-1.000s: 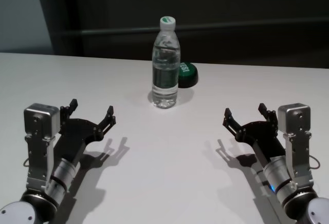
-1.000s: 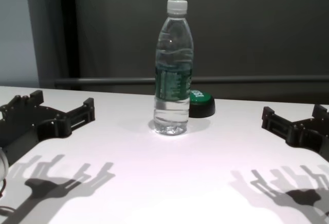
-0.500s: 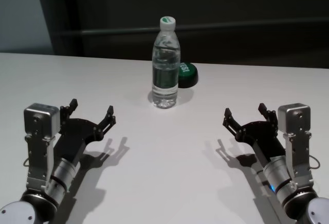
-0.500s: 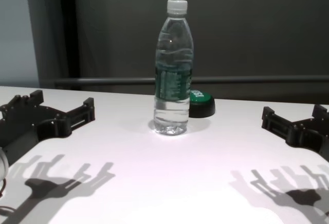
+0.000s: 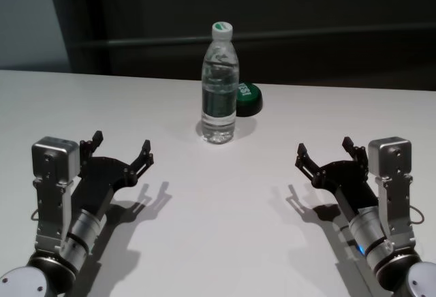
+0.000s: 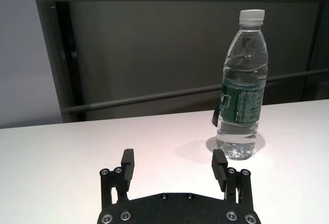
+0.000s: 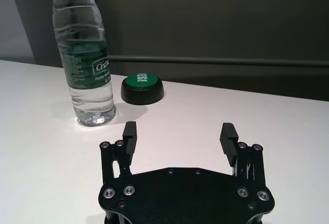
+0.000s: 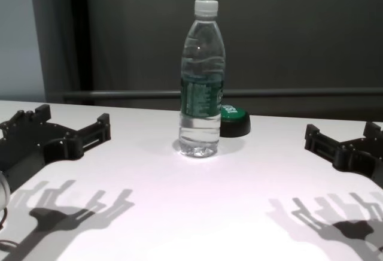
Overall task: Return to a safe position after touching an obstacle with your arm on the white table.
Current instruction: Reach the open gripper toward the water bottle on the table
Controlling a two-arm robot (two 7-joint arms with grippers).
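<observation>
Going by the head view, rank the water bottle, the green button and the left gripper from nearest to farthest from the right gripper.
1. Water bottle: standing upright at the table's middle, ahead and to the left of the right gripper.
2. Green button: just behind the bottle, slightly farther back; close to the bottle's rank.
3. Left gripper: across the white table, on the far left side, open like the right.

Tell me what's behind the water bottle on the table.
A low green-topped button sits just behind the water bottle, toward the robot's right. The bottle covers its near left edge, but they do not touch.
</observation>
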